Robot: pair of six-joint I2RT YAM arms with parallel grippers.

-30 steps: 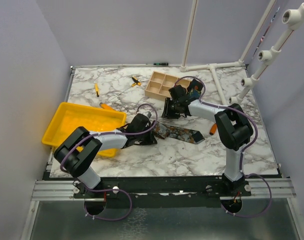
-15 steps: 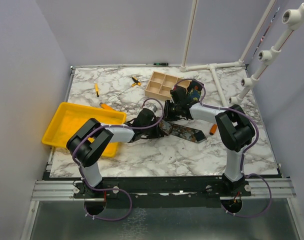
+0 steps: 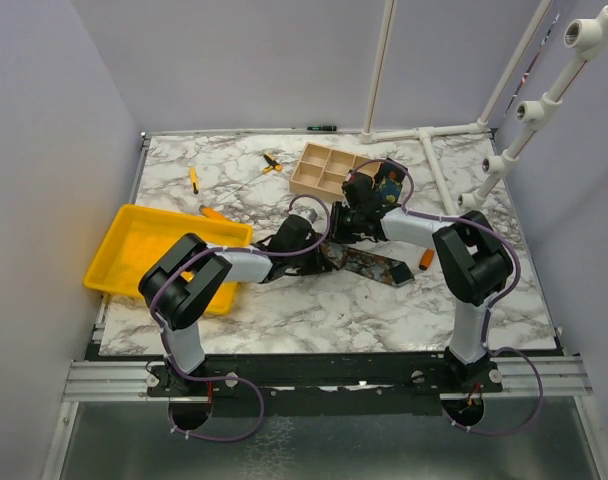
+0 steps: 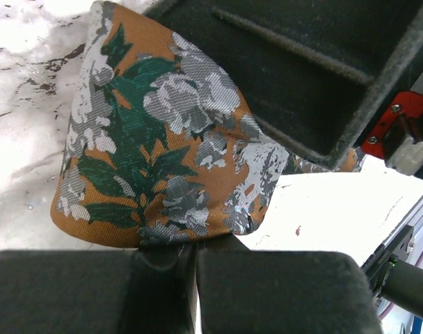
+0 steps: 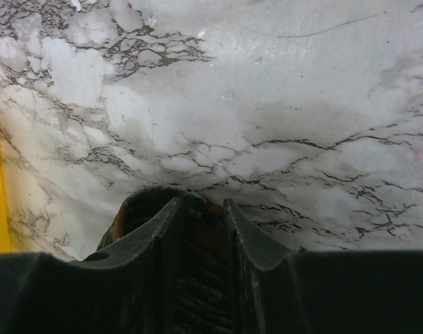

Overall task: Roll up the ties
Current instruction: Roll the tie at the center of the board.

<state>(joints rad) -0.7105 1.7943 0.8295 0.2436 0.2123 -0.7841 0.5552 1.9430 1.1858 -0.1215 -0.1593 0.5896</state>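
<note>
The tie (image 3: 369, 266) lies near the middle of the marble table (image 3: 384, 310). From overhead its dark printed length stretches flat toward the right, and its near end is gathered up where the two arms meet. The left gripper (image 3: 312, 247) and right gripper (image 3: 337, 232) sit just beside each other over that gathered end, with the yellow tray (image 3: 114, 255) off to the left. Compared with a second ago, the left arm has swung inward and brought its claw close to the right one. The right arm has hardly shifted, and the flat stretch of tie looks unchanged.

From the left wrist, the rust-brown floral fabric (image 4: 163, 139) bulges up in a soft fold. The left claw (image 4: 194, 254) is pressed together, pinching the fold's lower edge.

From the right wrist, the fingers (image 5: 197, 209) stand narrowly apart with a sliver of brown cloth (image 5: 124, 217) nipped between them, low over the marble.

I'd judge the cloth to be light, limp and rather slick, so it will sag and unwind if let go. The best hold is on the rolled end itself, across its width.
</note>
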